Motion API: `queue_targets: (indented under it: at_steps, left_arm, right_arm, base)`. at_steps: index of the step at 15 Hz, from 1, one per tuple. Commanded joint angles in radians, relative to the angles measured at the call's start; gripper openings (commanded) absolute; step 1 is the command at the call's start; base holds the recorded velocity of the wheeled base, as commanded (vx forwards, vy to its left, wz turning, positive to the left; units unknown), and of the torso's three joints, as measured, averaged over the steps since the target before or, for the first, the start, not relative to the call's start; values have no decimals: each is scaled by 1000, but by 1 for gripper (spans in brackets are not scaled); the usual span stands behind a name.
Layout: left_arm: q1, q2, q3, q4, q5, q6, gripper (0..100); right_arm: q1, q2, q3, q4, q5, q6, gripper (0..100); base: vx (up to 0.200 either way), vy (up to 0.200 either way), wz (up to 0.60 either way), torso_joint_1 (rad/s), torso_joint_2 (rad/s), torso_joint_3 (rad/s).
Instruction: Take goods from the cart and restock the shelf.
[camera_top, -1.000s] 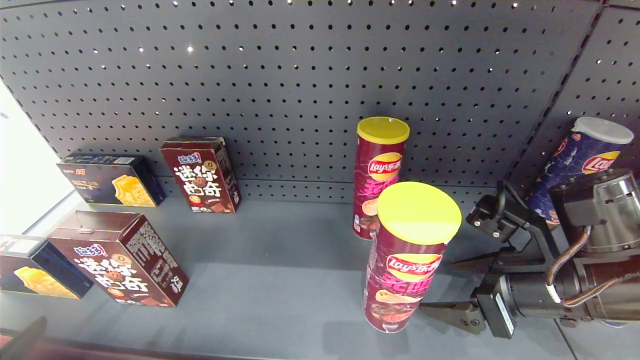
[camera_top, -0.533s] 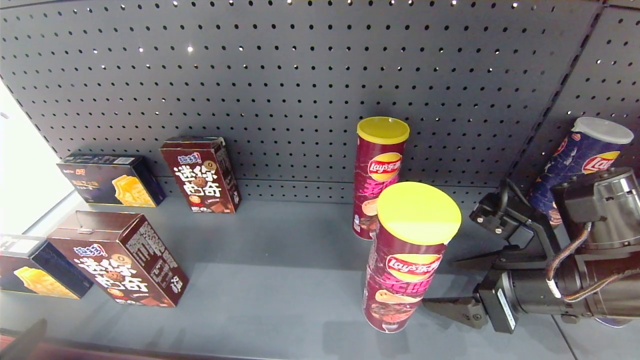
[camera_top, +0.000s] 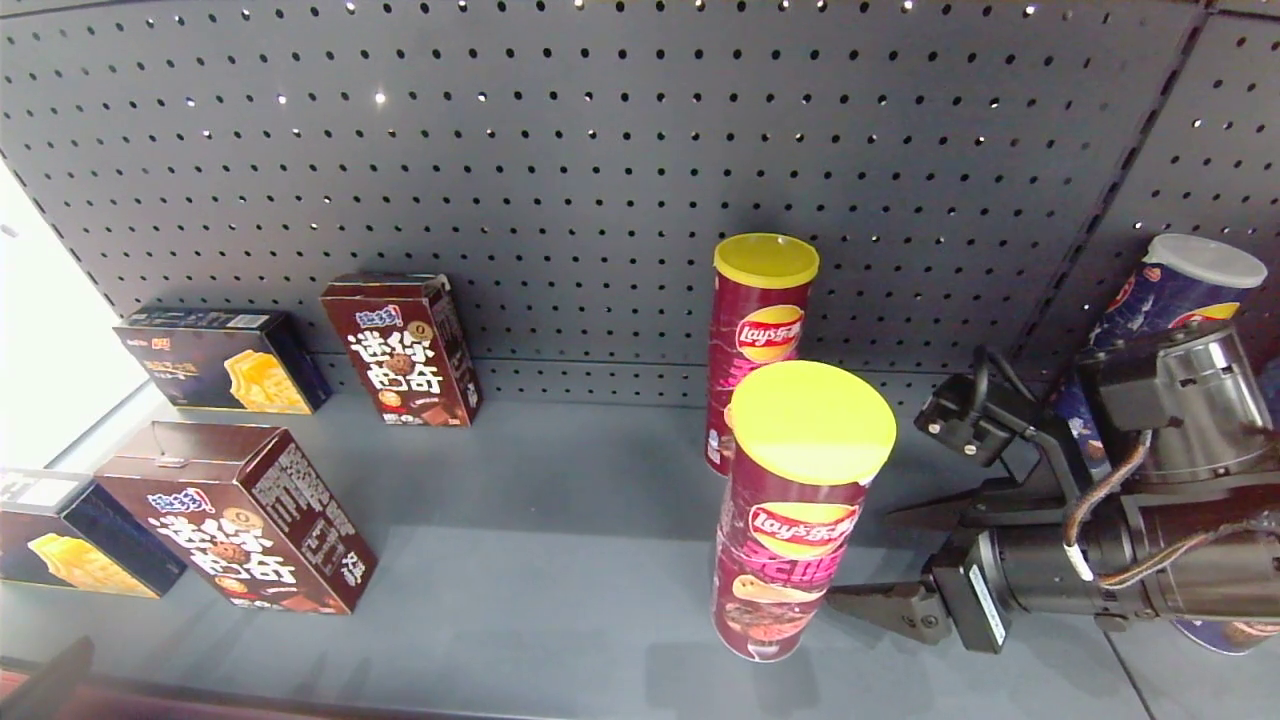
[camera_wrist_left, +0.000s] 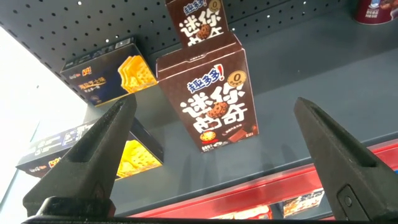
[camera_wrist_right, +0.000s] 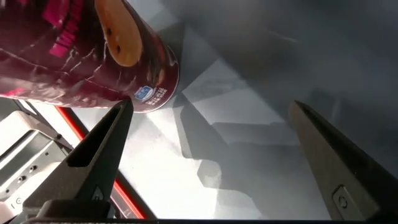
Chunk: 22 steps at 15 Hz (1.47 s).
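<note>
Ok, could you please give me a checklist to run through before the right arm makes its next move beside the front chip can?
1. Right gripper open: ok.
2. Front chip can standing on the shelf: ok.
3. Gripper clear of that can: cannot tell; one fingertip sits very close to its side.
4. Can base back from the shelf's front edge: ok, judging by the right wrist view.
5. Rear chip can upright behind it: ok.
6. Left gripper open, facing a brown cookie box: ok.
</note>
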Motion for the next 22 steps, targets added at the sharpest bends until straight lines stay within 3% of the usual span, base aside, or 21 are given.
queue_targets:
  at_steps: [1,7,15,22]
  left_arm:
    - [2,-1,0,-1,1,0,100]
    - [0,-4,2,-1,13,-3,100]
    - [0,-5,11,-1,13,-3,100]
    - [0,-15,12,1,29,-3,100]
  right_arm:
    - [6,19,-8,1,0,-1,100]
    - [0,-22,39,1,-1,2,100]
    - [3,-241,99,2,-34,33,100]
    - [30,-496,266,4,-98,76,100]
  base:
    - [0,0,0,0,0,0]
    - [0,0,0,0,0,0]
    - [0,0,0,0,0,0]
    - [0,0,0,0,0,0]
